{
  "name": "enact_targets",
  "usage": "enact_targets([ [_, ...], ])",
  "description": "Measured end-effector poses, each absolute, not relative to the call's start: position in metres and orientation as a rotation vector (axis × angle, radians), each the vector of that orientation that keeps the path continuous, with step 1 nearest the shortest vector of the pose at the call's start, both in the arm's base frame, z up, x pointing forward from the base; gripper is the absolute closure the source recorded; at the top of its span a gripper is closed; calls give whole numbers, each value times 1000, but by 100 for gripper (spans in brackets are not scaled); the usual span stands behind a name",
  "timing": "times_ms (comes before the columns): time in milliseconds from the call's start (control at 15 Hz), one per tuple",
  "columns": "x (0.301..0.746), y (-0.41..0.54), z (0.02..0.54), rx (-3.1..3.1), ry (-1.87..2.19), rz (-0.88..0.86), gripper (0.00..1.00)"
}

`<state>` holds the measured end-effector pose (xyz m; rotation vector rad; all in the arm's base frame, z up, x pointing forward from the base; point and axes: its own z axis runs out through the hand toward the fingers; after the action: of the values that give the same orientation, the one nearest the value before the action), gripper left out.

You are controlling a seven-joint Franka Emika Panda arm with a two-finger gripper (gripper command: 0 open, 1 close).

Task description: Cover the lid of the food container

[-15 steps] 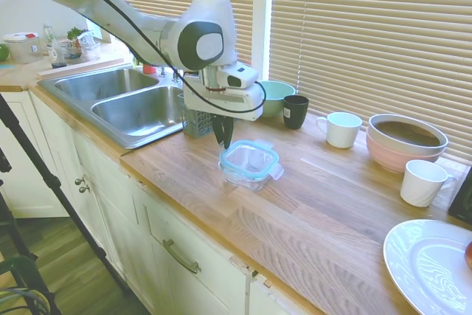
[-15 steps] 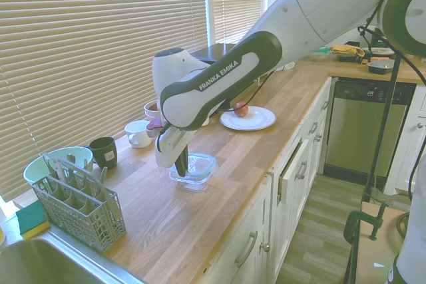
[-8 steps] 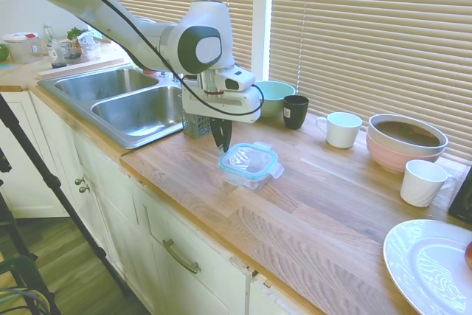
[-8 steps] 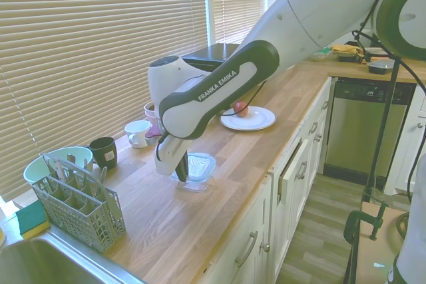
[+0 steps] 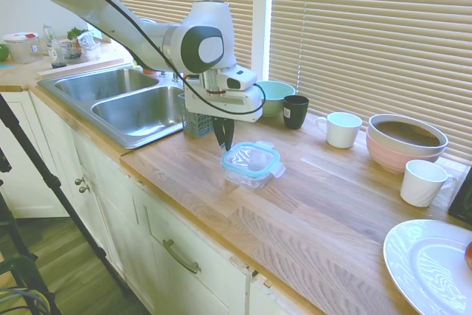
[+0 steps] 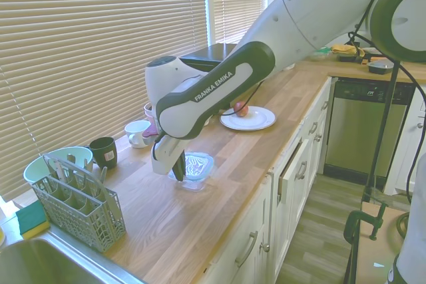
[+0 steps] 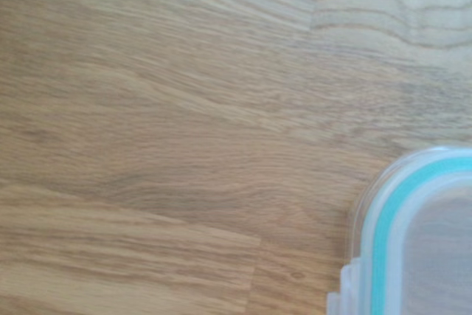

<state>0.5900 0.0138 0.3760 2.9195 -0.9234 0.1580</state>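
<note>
Wooden tabletop (image 5: 310,219) fills the lower half of the first exterior view. White plate (image 5: 431,267) is seen at lower right, cut by the frame edge. At frame centre, the food container (image 5: 247,173) is set on the tabletop near its front edge, with the lid (image 5: 252,158) lying on top of it, teal rim showing. The gripper (image 5: 223,138) is pointed down just left of the lid, fingers drawn close together, nothing held; contact with the lid cannot be told. A lid corner (image 7: 413,234) is caught in the wrist view at lower right over bare wood. Farther back: sink (image 5: 125,101) at left, mint bowl (image 5: 274,94), dark cup (image 5: 296,111), white mug (image 5: 342,129), pink bowl (image 5: 405,142) along the blinds.
</note>
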Motion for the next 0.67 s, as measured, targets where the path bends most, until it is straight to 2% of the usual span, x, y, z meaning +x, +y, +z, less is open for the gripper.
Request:
enact_targets([
  [667, 603, 12, 376, 2911, -978, 147, 0],
])
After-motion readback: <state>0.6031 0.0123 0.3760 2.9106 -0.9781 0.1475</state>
